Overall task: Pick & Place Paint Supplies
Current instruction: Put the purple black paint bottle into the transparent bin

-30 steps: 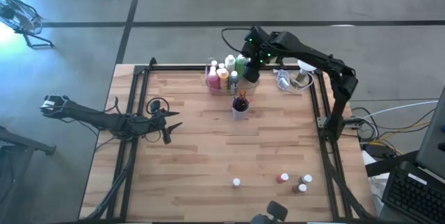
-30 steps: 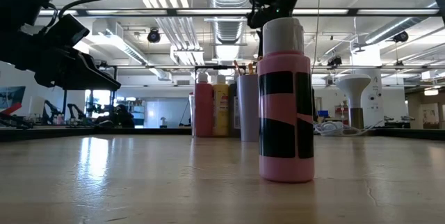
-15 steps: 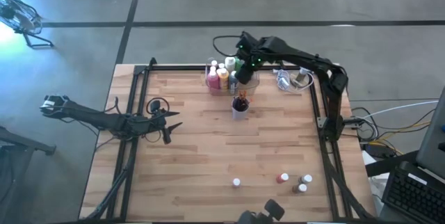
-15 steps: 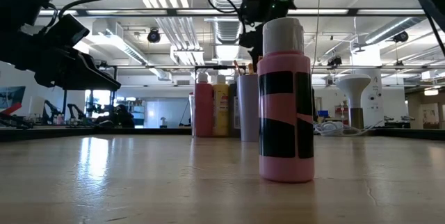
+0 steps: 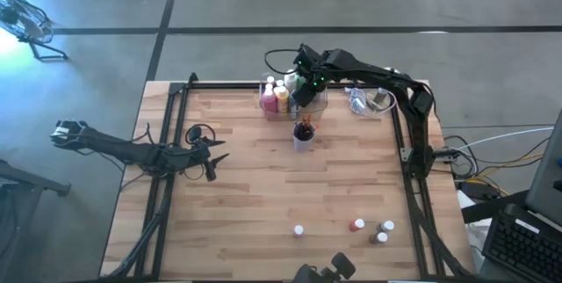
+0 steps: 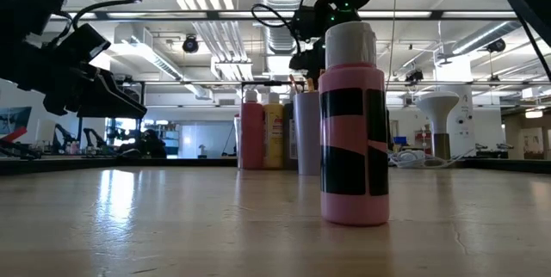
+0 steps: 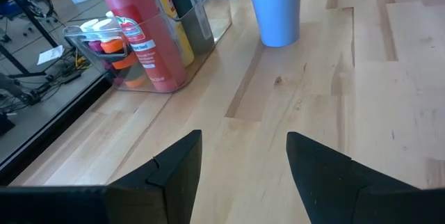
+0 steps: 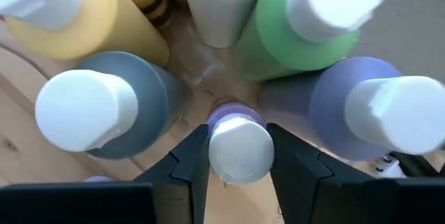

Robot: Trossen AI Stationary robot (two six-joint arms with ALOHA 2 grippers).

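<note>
A: Where does the small bottle [image 8: 240,147] sit against the right gripper [image 8: 238,156]?

B: Squarely between its two dark fingers [image 8: 191,160], white cap up, with a bit of purple showing under the cap. The jaws stand narrow, pressed to the cap on both sides, so the gripper holds it. It hangs among the taller bottles in the clear bin [image 5: 283,98] at the tabletop's far edge: a green one [image 8: 295,33], a purple one [image 8: 361,109], a grey one [image 8: 115,106] and a yellow one [image 8: 66,15] ring it closely.

A: And the arm's pose?

B: The right arm [image 5: 386,81] reaches from the tabletop's right edge along the far edge, wrist bent down over the bin. The left gripper [image 5: 213,157] waits near the left edge, low over the wood, its fingers [image 7: 177,165] well apart with nothing between them (pointed toward the bin and the pale cup [image 5: 303,134] of brushes).

A: Anything hard to make out?

B: The small bottle's body is hidden below its cap. Four more small bottles [image 5: 359,225] stand near the tabletop's front edge; a pink bottle [image 6: 353,131] fills the low view and blocks part of the bin.
</note>
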